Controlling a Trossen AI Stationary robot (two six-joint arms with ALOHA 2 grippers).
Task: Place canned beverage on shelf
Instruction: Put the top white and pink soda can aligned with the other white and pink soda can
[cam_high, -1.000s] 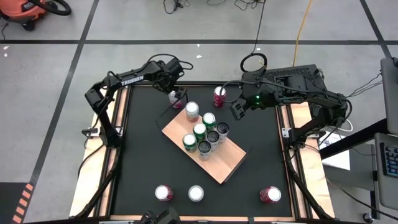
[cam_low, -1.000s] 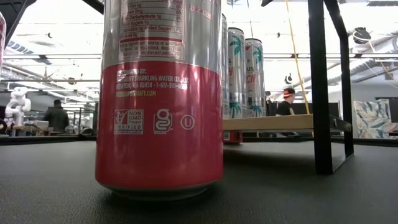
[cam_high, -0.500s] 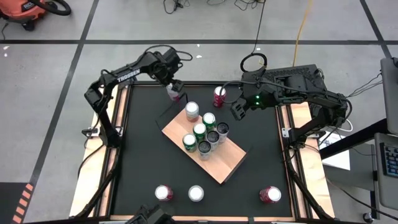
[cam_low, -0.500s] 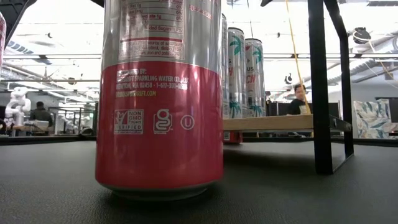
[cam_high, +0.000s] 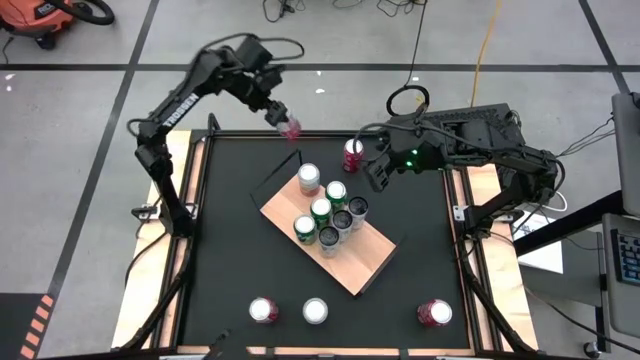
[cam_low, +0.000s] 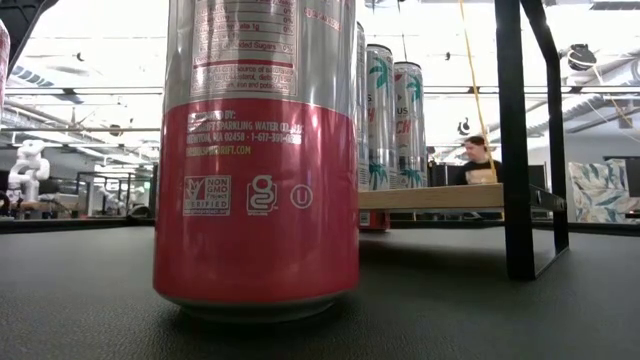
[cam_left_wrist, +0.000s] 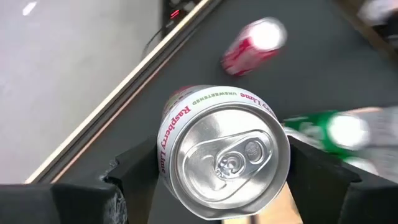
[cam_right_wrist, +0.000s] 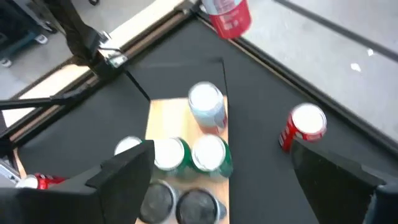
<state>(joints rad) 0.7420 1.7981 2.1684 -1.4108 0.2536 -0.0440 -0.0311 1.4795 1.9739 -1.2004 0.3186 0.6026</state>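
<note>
1. Up at the far edge of the surface (cam_high: 225, 250), the left gripper (cam_high: 281, 117) pinches a raspberry can (cam_high: 290, 127) by its sides — lifted clear, above the far rim.
2. Seen from the left wrist, that can (cam_left_wrist: 224, 158) sits between the two dark fingers (cam_left_wrist: 134, 177), its silver top and pull tab facing the camera.
3. On the surface's middle, the shelf (cam_high: 330, 232) lies skewed, its far-left corner toward the held can.
4. Seven cans stand on its far-left half — a silver can (cam_high: 309, 177) at the far end, then green-topped and dark-topped ones in pairs.
5. The right gripper (cam_high: 377, 172) hangs with fingers spread, just right of a red can (cam_high: 353, 152) that stands on the surface beside the shelf's far edge.
6. Three more cans stand along the near edge; the near-right one (cam_high: 434, 313) is red.
7. At table height, one red can (cam_low: 258, 160) fills the low view, the shelf board (cam_low: 430, 197) behind it.
</note>
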